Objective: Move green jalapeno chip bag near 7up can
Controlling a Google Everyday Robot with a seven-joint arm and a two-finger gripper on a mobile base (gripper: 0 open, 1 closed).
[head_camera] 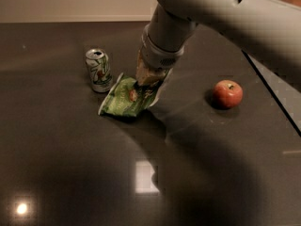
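Note:
The green jalapeno chip bag lies on the dark table, its left corner right beside the base of the 7up can. The can stands upright at the left, silver and white with green markings. My gripper comes down from the upper right and is opening at the bag's right end, which is lifted a little off the table. The large grey arm hides that end of the bag.
A red apple sits on the table to the right of the bag. The table's right edge runs diagonally beyond the apple. A pale wall lies behind the table.

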